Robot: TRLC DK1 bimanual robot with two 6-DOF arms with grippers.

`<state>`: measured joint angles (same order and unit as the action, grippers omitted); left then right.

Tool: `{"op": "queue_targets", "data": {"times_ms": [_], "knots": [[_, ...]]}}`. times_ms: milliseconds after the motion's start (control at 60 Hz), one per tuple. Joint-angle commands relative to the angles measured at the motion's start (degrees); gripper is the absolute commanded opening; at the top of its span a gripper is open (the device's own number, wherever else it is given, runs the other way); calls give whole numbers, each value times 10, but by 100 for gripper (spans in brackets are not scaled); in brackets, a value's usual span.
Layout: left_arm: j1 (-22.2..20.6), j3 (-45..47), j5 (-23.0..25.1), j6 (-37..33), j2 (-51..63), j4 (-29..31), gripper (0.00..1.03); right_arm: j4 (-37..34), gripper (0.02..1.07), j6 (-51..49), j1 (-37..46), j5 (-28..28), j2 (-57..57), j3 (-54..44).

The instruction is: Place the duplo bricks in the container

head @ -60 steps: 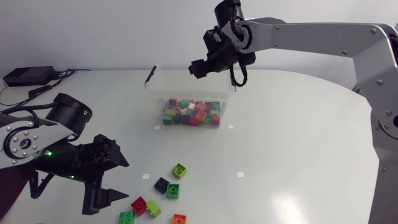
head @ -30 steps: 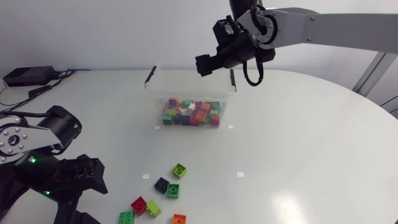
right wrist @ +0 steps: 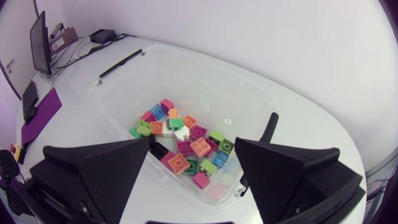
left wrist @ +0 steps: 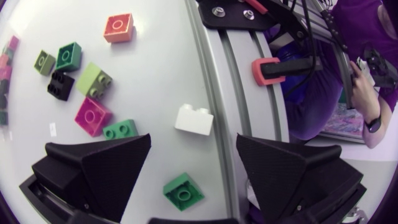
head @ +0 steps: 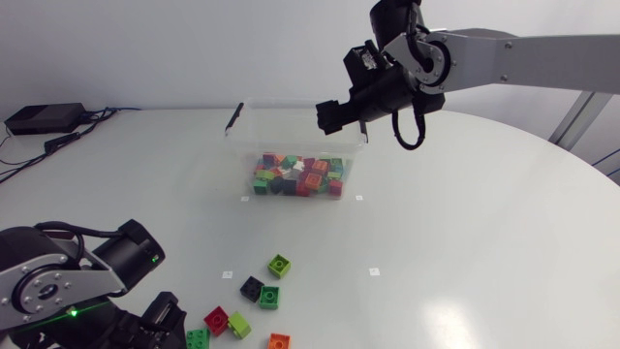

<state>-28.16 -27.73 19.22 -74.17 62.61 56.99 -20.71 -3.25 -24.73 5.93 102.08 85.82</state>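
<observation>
Left arm (head: 60, 288) farther back than before; container's (head: 291, 147) long axis left-to-right

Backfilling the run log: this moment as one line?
left gripper: open, empty, above white brick | right gripper: open, empty, above partly filled container | loose bricks: several on table

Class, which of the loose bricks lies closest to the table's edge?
The white brick, right at the edge of the table; the other loose bricks, coloured or black, lie farther in.
</observation>
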Motion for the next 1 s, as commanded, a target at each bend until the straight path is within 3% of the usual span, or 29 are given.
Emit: {"op": "queue_targets", "data": {"times_ms": [0, 133, 367, 567, 833, 983], "knots": [[-32, 19, 6, -1, -2, -31, 93, 8, 102, -10, 5, 0, -20, -20], [-49, 20, 6, 10, 25, -68, 91, 8, 102, -14, 11, 2, -30, -29], [-61, 21, 6, 2, 66, -72, 85, 8, 102, -16, 9, 4, -57, -53], [-66, 20, 17, 3, 85, -87, 78, 9, 102, -21, -29, 14, -117, -134], [-57, -2, 17, 9, 153, -89, 54, 9, 102, -37, -95, 29, -214, -271], [-57, -13, 30, 17, 154, -93, 33, 8, 102, -38, -124, 29, -251, -317]]}}
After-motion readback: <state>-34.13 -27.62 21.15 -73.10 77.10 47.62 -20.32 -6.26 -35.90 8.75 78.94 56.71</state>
